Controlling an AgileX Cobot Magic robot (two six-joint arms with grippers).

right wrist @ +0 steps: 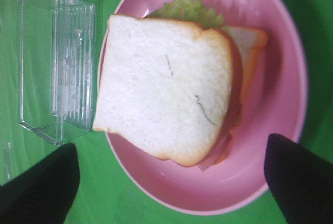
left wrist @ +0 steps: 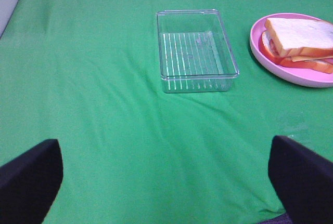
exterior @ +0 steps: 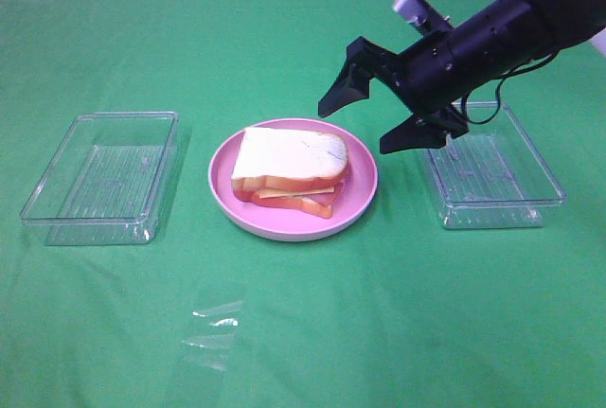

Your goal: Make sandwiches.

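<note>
A stacked toy sandwich rests on a round pink plate at the centre of the green-covered tabletop. The right gripper hovers just above the plate's two o'clock edge, jaws spread wide and holding nothing. The left gripper hangs over bare cloth, its fingers likewise far apart and empty. Clear plastic trays flank the plate: one at nine o'clock, another at three o'clock, partly beneath the right arm.

Pink plate sits mid green cloth; one clear tray left of plate, another right, both apart from it.
</note>
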